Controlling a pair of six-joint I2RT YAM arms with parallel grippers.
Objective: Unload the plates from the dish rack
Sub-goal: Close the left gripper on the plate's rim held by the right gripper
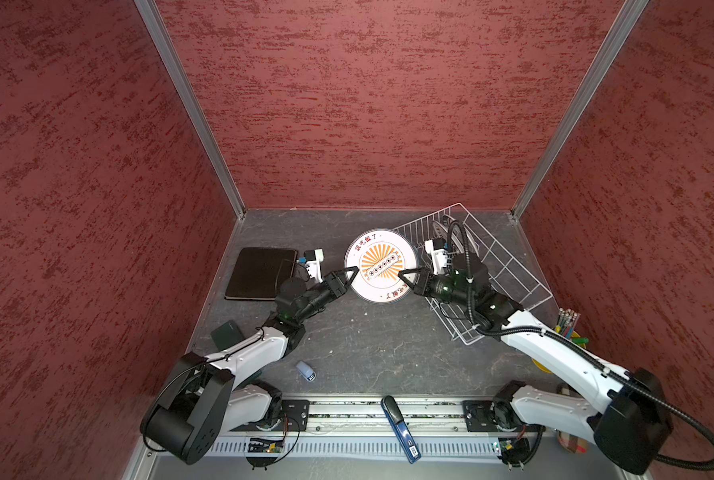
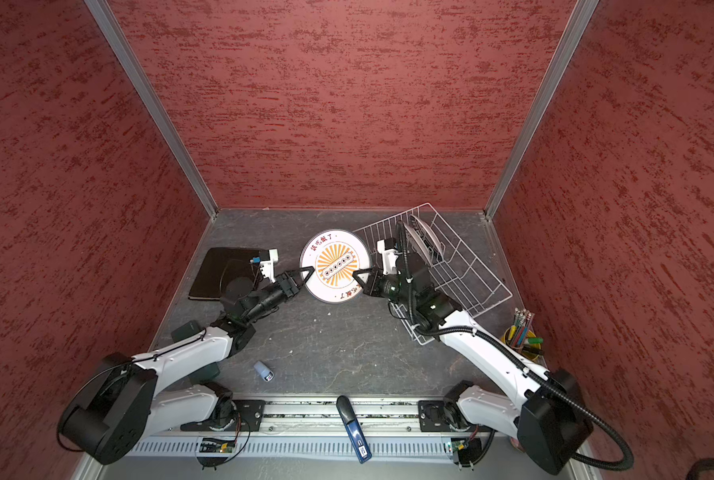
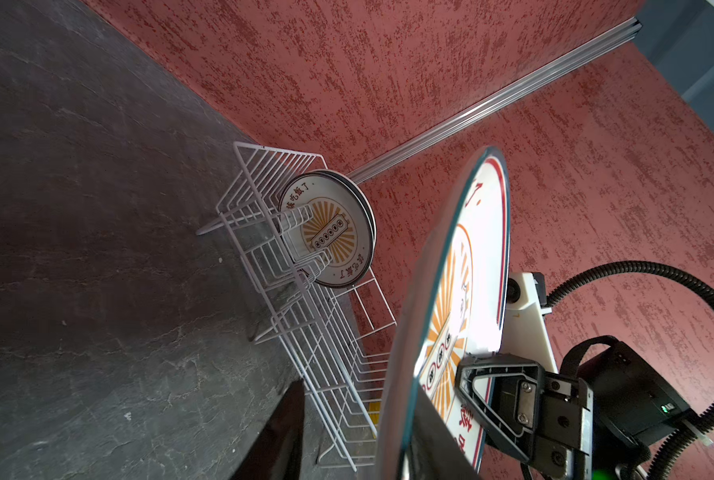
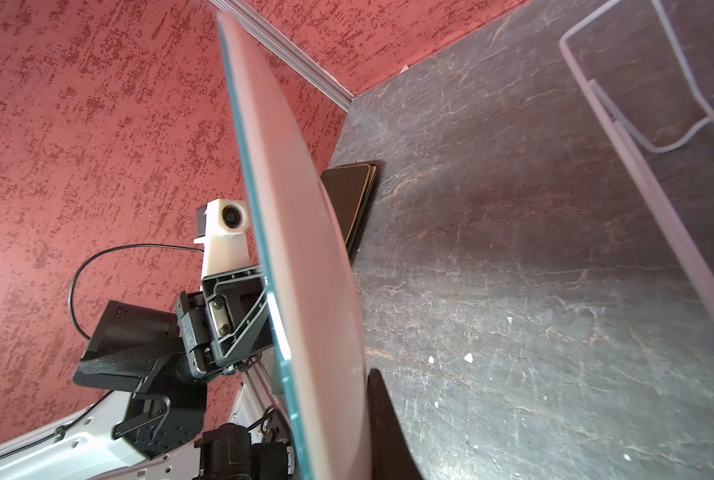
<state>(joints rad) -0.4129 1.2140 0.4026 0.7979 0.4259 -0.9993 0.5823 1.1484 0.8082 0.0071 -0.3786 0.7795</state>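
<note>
Fingers (image 3: 465, 374) of the right gripper (image 1: 402, 275) clamped on the round white orange-sunburst plate (image 1: 380, 266), aloft just beside the white wire dish rack (image 1: 521, 274); left gripper (image 1: 353, 271) fingers straddle its far rim, gap visible. We count one dark brown square plate (image 1: 260, 272) unloaded, two round plates (image 3: 338, 249) left in the rack.

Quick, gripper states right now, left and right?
Left gripper: jaws straddle the rim of the sunburst plate; grip cannot be told.
Right gripper: closed on the sunburst plate, opposite rim.
</note>
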